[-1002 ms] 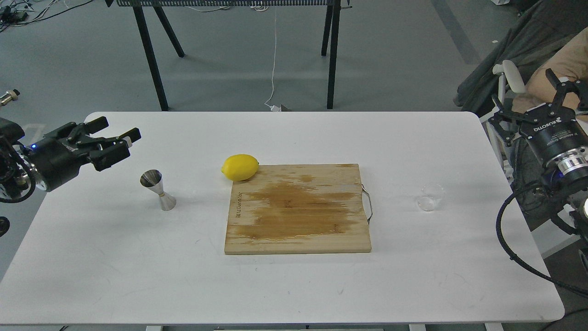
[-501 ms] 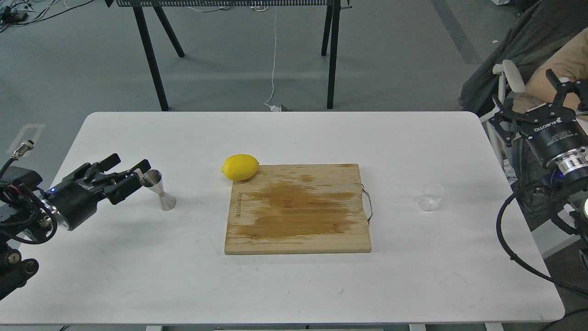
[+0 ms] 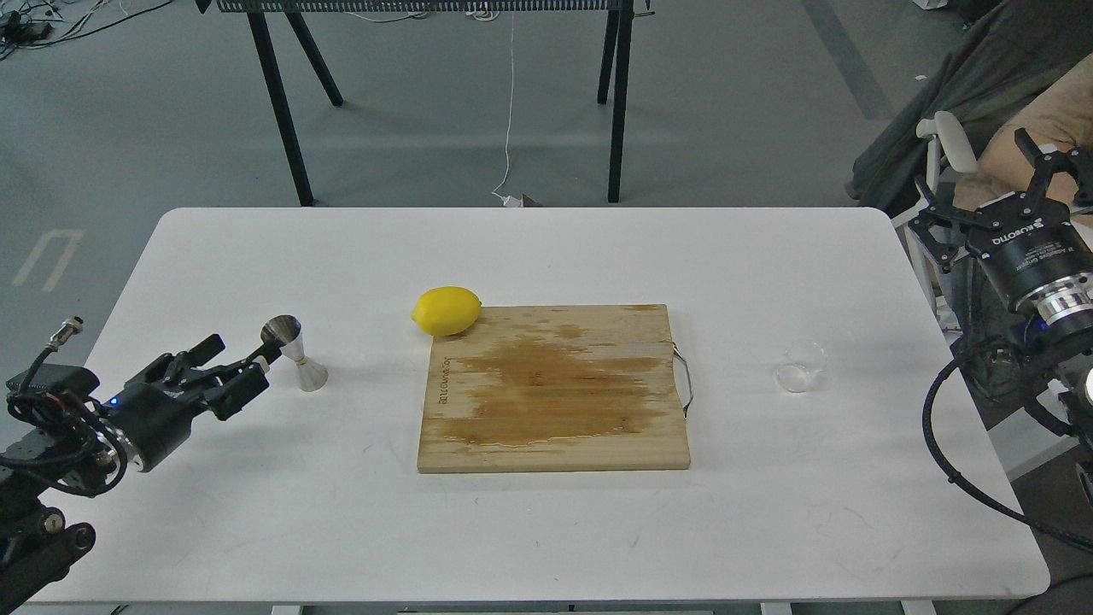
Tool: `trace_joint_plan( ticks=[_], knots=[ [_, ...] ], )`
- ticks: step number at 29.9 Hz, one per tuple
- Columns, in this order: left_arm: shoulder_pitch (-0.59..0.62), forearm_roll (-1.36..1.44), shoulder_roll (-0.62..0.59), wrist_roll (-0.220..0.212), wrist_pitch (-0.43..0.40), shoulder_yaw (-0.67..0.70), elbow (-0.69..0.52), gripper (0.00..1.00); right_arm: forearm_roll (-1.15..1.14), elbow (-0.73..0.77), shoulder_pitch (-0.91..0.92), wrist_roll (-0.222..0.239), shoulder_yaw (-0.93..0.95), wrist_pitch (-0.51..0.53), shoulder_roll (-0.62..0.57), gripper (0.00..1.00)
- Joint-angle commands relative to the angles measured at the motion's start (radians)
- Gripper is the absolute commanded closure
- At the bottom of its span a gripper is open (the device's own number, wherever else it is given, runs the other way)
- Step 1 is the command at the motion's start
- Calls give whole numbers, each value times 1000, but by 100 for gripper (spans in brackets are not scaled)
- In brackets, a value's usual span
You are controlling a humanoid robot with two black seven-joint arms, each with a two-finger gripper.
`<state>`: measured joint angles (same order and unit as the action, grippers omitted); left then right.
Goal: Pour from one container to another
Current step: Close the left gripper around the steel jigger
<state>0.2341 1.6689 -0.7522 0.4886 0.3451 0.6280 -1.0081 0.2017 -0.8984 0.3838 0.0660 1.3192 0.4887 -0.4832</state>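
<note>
The shiny steel jigger [image 3: 295, 354] stands upright on the white table [image 3: 546, 530], left of the board. My left gripper [image 3: 239, 357] is open and low over the table, just left of the jigger; its nearer fingertip [image 3: 263, 360] reaches the jigger's upper cone, and I cannot tell whether they touch. The small clear cup [image 3: 801, 366] stands alone at the right of the table. My right gripper [image 3: 982, 178] hangs open beyond the table's right edge, well above and behind the cup, with nothing between its fingers.
A wooden cutting board [image 3: 553, 389] with a dark wet patch lies at the table's middle. A yellow lemon [image 3: 446, 310] rests at its far left corner. Black stand legs [image 3: 282, 102] rise from the floor behind the table.
My left gripper has come down and nearer along the table's left side, from above and behind the jigger to low beside it. The right arm, cup and jigger have not moved.
</note>
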Motion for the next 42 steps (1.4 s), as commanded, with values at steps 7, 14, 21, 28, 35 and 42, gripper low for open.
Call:
trace_joint_plan(
  ticks=[7,14,21,28,35,42],
  knots=[
    [-27,0,37,0,14,-7,-10,1,-1,10,1,1,3,0,-2,1],
    [-36,0,37,0,15,-5,-7,1,-1,12,3,0,2,0,-2,1],
    [-36,0,85,0,22,-4,23,1,-1,12,7,0,0,0,0,1],
    [14,2,139,0,18,-8,123,1,-1,10,9,0,3,0,-5,1],
    [19,5,172,0,11,-8,160,1,-1,10,9,0,5,0,-8,1],
    [42,6,221,0,11,-14,210,1,-1,10,9,0,5,0,-5,1]
  ],
)
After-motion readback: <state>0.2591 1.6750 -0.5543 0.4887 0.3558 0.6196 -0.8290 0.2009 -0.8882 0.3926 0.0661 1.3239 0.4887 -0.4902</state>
